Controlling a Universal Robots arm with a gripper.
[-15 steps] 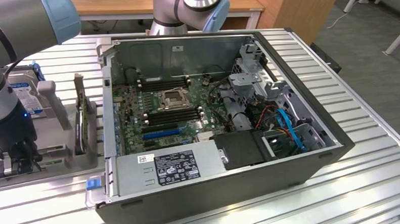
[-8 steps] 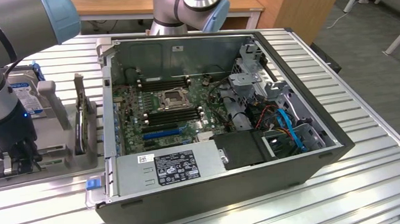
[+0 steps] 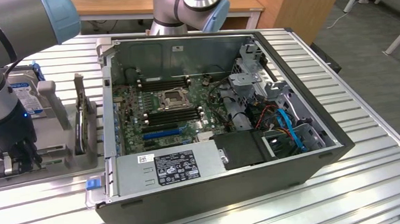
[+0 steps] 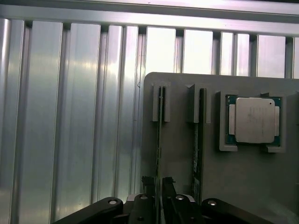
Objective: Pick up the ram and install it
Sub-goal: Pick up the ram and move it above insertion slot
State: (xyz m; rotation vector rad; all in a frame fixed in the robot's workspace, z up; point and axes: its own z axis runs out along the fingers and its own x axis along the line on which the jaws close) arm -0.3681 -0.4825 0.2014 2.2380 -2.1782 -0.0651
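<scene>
The arm reaches down at the exterior view's left, and its claw is low over a grey holder that lies on the ribbed metal counter; beside this holder, in the middle of the counter, stands the open computer case, with the motherboard on its floor, the empty processor socket between rows of black memory slots, and the silver power supply at the near wall. In the wrist view the holder shows two narrow slots side by side, and in each one a thin green stick stands on its edge; the ram is the stick in the slot farther from the square silver processor, and the second stick is in the slot between them. The claw is placed directly at the middle of the ram, so that the edge of the stick runs into it; whether it is already clenched on the ram or only placed around it, I cannot tell. The ram sits in its slot in the holder, well apart from the case. A hard drive with a blue and white label stands behind the arm, at the far part of the holder.
</scene>
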